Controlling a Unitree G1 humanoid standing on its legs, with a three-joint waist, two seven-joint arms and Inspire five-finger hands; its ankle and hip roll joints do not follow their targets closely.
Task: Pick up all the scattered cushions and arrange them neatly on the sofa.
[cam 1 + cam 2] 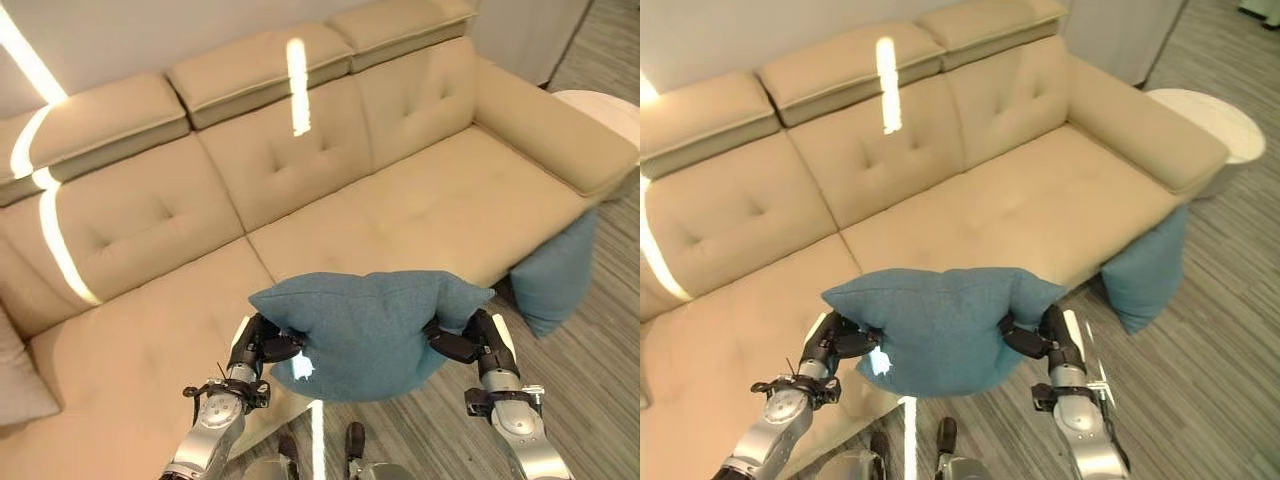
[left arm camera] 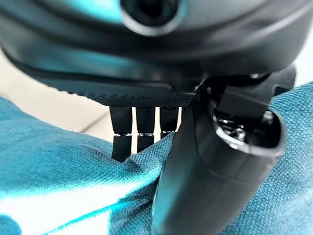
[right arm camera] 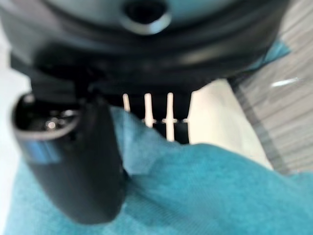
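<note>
A teal cushion (image 1: 365, 330) hangs in the air in front of the beige sofa (image 1: 420, 200), held between both hands. My left hand (image 1: 262, 342) pinches its left edge, thumb on the near face and fingers behind, as the left wrist view shows the teal cloth (image 2: 73, 181) between them. My right hand (image 1: 470, 338) pinches the right edge the same way; teal cloth (image 3: 205, 196) lies under its thumb. A second teal cushion (image 1: 555, 270) leans on the floor against the sofa's right front corner.
The sofa has a pale cushion (image 1: 18, 375) at its far left edge. A round white side table (image 1: 1210, 120) stands beyond the right armrest. Striped grey carpet (image 1: 590, 390) lies at the right.
</note>
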